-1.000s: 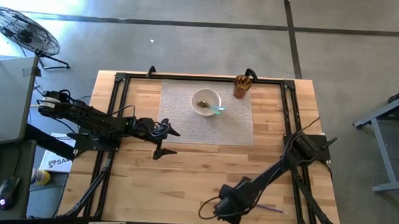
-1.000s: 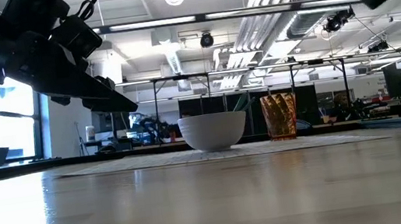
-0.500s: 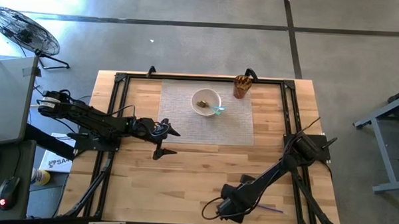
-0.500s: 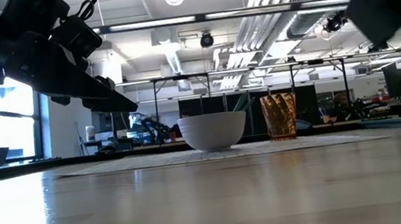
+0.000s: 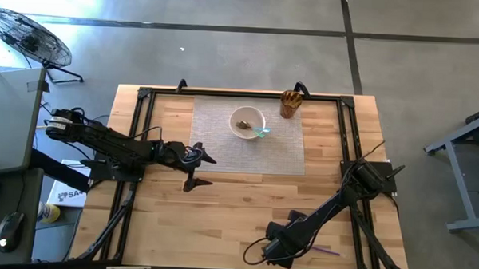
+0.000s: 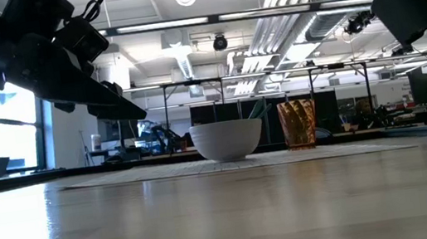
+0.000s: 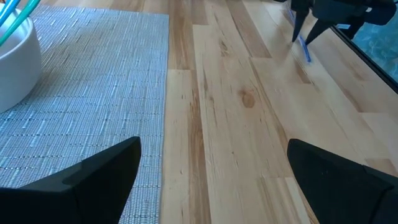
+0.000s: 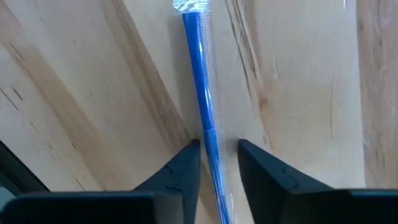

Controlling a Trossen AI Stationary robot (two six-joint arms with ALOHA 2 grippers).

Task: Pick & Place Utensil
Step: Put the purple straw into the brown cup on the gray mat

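A blue utensil in a clear wrapper (image 8: 200,68) lies flat on the wood near the table's near right edge (image 5: 325,251). My right gripper (image 8: 217,149) points down over its handle, open narrowly, with one finger on each side. The same gripper (image 7: 305,30) shows far off in the left wrist view, with the blue utensil (image 7: 305,50) under it. A white bowl (image 5: 247,122) holding a teal utensil (image 5: 261,133) stands on a grey placemat (image 5: 223,146). My left gripper (image 5: 204,170) hovers open at the mat's left edge. My right gripper comes at the utensil's blue handle (image 8: 209,134) from above, its fingers lying along it, one on each side. Whether either finger touches the handle or its wrapper, I cannot tell. The utensil lies flat on the table.
An amber cup (image 5: 289,103) stands at the mat's far right corner. A black frame (image 5: 140,131) runs along the table's sides. Bare wood (image 5: 237,206) lies between the two arms.
My right gripper has moved a little toward the table's right, toward the blue utensil, and has come lower. The utensil has stayed where it was.
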